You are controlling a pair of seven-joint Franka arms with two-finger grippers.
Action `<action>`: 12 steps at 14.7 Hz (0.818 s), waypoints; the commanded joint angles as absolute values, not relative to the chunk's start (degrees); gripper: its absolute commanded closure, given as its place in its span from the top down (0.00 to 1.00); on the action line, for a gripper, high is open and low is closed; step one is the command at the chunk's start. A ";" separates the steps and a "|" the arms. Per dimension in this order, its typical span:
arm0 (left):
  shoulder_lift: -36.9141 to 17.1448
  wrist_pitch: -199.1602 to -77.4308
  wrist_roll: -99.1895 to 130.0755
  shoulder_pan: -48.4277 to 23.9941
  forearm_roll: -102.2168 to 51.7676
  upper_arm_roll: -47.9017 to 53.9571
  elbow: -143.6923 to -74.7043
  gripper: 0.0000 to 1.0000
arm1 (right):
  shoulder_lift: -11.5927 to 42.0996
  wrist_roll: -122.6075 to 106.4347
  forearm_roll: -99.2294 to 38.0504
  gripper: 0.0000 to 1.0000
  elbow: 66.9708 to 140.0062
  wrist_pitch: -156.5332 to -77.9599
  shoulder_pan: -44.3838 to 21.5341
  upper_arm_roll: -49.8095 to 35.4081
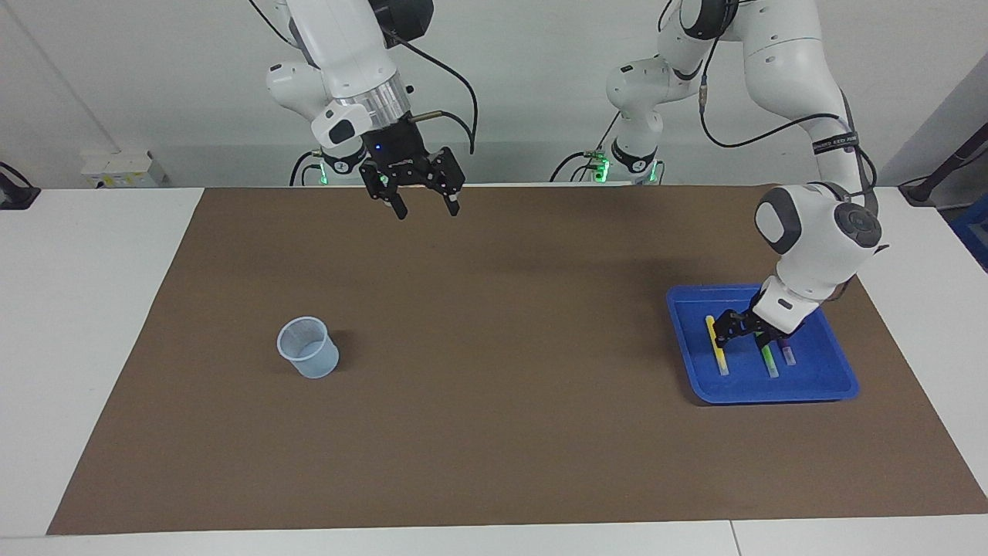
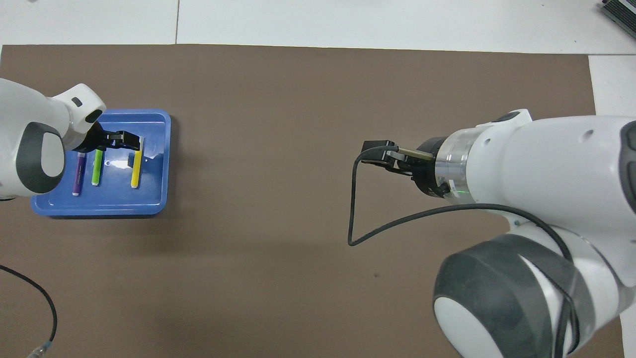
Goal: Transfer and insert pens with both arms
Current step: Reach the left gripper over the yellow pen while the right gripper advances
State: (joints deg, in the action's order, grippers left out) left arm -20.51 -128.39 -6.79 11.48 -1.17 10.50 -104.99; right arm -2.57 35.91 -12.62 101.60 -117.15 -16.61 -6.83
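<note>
My left gripper (image 1: 739, 330) hovers low over the blue tray (image 1: 818, 386), jaws spread between the yellow pen (image 1: 716, 349) and green pen (image 1: 769, 361) (purple pen (image 1: 786, 354) alongside); my right gripper (image 1: 425, 205) hangs jaws-wide over the tabletop.

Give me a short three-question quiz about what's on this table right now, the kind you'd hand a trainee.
1. Multiple choice: where do the three pens lie? A) in the cup B) in the blue tray C) on the brown mat
2. True or false: the right gripper is holding a pen.
3. Fill in: the left gripper is low over the tray, between the yellow pen and the ______ pen.

Key
1. B. The yellow, green and purple pen all lie side by side in the tray.
2. False. It hangs open and empty above the mat, near the robots' edge.
3. Green.
</note>
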 commanded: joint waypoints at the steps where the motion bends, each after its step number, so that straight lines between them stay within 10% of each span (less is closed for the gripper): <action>1: -19.86 -131.40 -7.21 11.43 -0.26 10.46 -107.23 0.77 | -1.23 36.65 -13.80 1.00 101.95 -120.67 -18.54 -6.59; 12: -18.19 -135.70 -7.29 11.51 -0.26 10.46 -113.29 0.75 | 0.35 35.77 -18.02 0.97 102.30 -123.21 -21.18 -6.94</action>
